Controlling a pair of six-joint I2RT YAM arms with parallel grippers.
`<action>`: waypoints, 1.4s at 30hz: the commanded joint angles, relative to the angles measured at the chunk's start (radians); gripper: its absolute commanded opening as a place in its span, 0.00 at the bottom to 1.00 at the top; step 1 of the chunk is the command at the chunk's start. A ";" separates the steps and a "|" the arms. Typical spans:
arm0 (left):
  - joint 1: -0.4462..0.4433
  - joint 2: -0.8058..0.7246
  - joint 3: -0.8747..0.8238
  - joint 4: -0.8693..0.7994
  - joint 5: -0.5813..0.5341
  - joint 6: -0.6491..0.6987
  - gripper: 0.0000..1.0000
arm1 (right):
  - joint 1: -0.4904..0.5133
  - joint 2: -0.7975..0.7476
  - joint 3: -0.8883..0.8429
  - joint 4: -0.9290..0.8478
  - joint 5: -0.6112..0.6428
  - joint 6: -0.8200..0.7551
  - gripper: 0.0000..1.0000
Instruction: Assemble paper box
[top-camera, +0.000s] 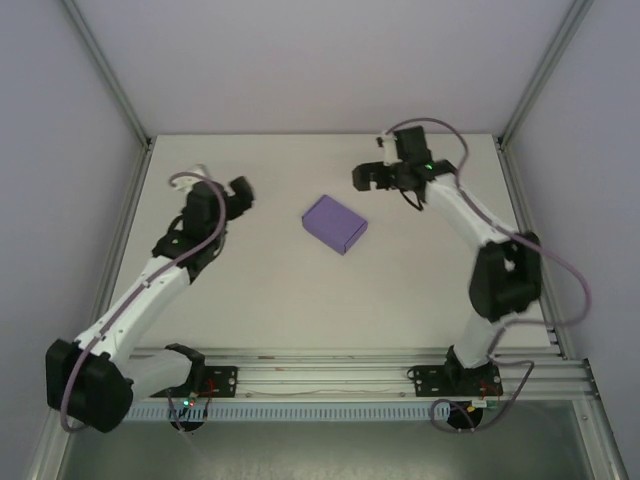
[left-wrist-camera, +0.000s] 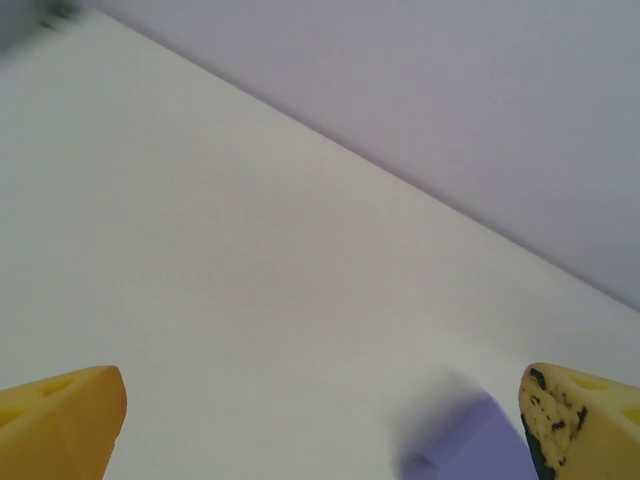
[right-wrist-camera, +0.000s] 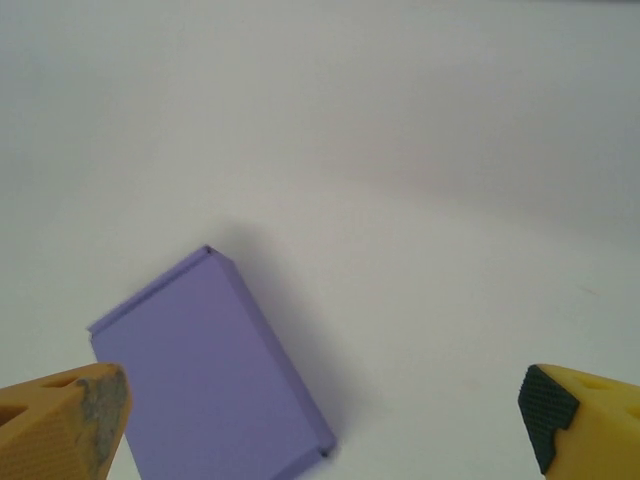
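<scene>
The paper box (top-camera: 335, 223) is a closed purple cuboid lying flat on the white table (top-camera: 300, 300), near the middle. My left gripper (top-camera: 240, 194) hangs to the box's left, apart from it. In the left wrist view this gripper (left-wrist-camera: 320, 430) is open and holds nothing, and a blurred corner of the box (left-wrist-camera: 470, 445) shows by the right finger. My right gripper (top-camera: 366, 178) is behind and to the right of the box, also apart from it. The right wrist view has that gripper (right-wrist-camera: 320, 425) open and holding nothing, with the box (right-wrist-camera: 210, 370) lying ahead at lower left.
Aluminium frame posts (top-camera: 110, 80) and pale walls enclose the table on the left, back and right. A metal rail (top-camera: 320, 375) carrying both arm bases runs along the near edge. Bare white tabletop lies around the box on all sides.
</scene>
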 joint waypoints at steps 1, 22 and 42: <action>0.090 0.019 -0.137 0.081 -0.082 0.173 1.00 | -0.051 -0.187 -0.302 0.244 0.196 0.090 1.00; 0.269 0.435 -0.580 1.281 0.100 0.529 1.00 | -0.297 -0.134 -0.995 1.246 0.358 0.103 1.00; 0.258 0.408 -0.527 1.141 0.143 0.547 1.00 | -0.300 -0.151 -0.989 1.201 0.366 0.108 1.00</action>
